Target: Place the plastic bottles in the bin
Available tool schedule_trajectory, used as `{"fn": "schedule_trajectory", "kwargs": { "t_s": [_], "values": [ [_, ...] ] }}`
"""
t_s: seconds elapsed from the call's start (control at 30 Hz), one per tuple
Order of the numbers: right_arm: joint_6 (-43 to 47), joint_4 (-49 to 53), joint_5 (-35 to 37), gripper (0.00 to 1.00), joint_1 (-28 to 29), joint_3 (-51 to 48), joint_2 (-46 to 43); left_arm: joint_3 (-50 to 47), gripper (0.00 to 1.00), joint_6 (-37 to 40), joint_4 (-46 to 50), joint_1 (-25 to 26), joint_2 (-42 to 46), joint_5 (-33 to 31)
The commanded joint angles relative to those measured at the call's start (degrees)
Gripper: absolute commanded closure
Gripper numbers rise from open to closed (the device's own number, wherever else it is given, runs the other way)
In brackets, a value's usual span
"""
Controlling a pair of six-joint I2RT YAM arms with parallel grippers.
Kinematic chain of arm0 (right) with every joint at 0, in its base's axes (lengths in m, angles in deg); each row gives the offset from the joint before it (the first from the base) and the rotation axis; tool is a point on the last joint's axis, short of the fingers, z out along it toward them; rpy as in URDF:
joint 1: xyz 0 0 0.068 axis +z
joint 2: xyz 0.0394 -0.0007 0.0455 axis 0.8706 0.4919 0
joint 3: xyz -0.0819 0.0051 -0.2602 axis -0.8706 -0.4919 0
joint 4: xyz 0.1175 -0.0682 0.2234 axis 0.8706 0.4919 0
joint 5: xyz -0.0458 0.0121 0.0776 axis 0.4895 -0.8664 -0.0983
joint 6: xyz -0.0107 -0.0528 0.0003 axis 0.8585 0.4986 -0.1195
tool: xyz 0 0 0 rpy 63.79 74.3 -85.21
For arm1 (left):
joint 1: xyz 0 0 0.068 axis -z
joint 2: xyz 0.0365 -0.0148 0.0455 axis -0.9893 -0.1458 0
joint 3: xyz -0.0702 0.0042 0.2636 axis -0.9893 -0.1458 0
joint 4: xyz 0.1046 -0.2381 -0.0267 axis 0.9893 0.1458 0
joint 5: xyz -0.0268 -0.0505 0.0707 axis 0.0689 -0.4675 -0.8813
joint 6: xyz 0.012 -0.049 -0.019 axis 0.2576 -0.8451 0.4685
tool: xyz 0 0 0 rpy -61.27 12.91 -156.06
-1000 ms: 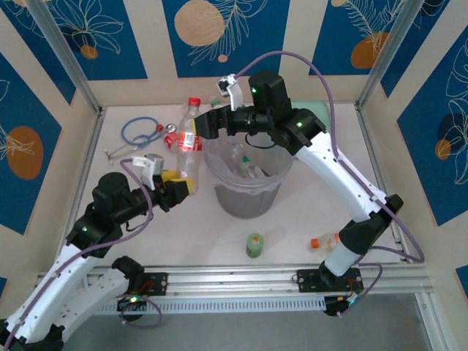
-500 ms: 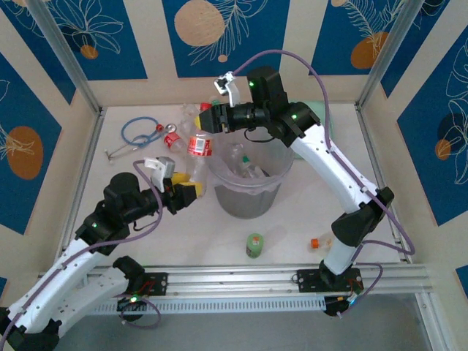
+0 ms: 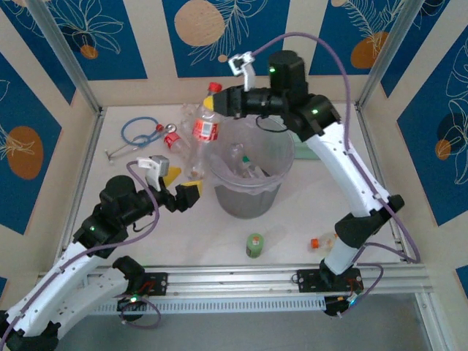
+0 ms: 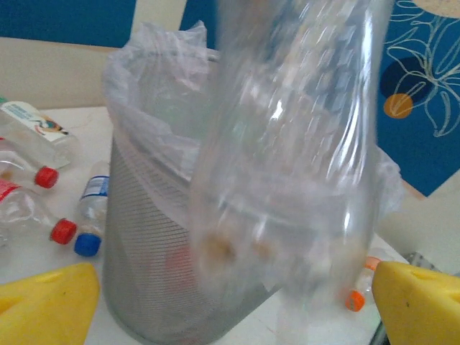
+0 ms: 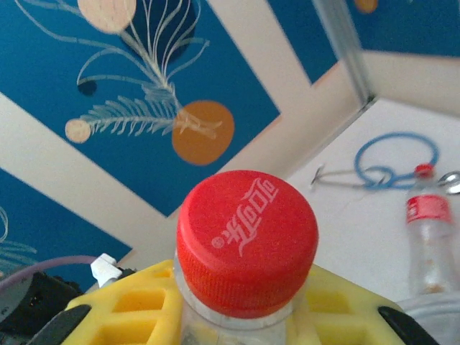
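While the right jaws pinch a red-labelled bottle (image 3: 204, 130) by its neck, the top view shows it hanging at the left rim of the bin (image 3: 247, 201), with the left jaws spread nearby. Left wrist: its blurred body fronts the bin. Right wrist: the red cap (image 5: 246, 241) sits above the pinch. Released here, it may strike the rim and drop onto the tabletop (image 3: 322, 190).

The clear plastic bottle (image 3: 205, 130) has a red cap and red label; the round wire-mesh bin (image 3: 245, 201) is grey. Behind them, the blue wall panels (image 3: 256, 22) carry orange discs and pale leaf outlines.
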Motion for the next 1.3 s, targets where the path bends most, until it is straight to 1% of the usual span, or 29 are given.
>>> {"fn": "schedule_trajectory", "kwargs": {
  "t_s": [0.0,0.03,0.17,0.23,0.3,0.4,0.53,0.67,0.83,1.0,1.27],
  "values": [
    [1.36,-4.54,1.94,0.97,-4.39,-1.98,-7.6,-1.47,0.03,-1.24,2.04,0.36,0.89,-6.06],
    [2.07,-6.37,2.9,0.98,-5.58,-4.26,-9.47,-1.94,0.03,-2.0,2.63,0.36,0.89,-8.32],
    [8.9,-19.06,9.02,1.0,-8.93,-19.81,-19.9,-4.31,0.04,-8.48,5.89,0.14,0.22,-19.75],
    [12.46,-23.26,11.5,1.0,-9.69,-25.78,-23.09,-5.25,0.05,-9.74,6.47,-0.16,-0.71,-22.02],
    [14.87,-26.52,12.3,1.0,-10.22,-30.46,-25.06,-5.32,0.05,-9.64,6.73,-0.94,-2.48,-21.75],
    [16.83,-27.17,10.77,1.0,-10.42,-33.38,-24.88,-5.51,0.05,-10.32,6.18,-2.17,-5.2,-20.66],
    [16.65,-24.89,9.23,1.0,-9.91,-35.44,-22.93,-6.65,0.04,-12.15,3.69,-3.38,-7.18,-16.88],
    [16.58,-23.46,8.79,1.0,-8.52,-39.45,-22.33,-7.07,0.04,-11.78,4.69,-4.07,-7.54,-16.64],
    [16.2,-24.56,8.51,1.0,-6.38,-45.13,-21.44,-8.6,0.04,-12.1,2.23,-5.16,-7.95,-14.82],
    [16.57,-27.66,10.21,1.0,-3.19,-50.92,-19.95,-8.9,0.04,-12.19,0.8,-5.66,-10.13,-13.35],
    [15.0,-34.09,12.71,1.0,-0.58,-59.35,-19.84,-9.88,0.04,-12.45,-1.54,-6.15,-12.0,-11.91]
  ]
}}
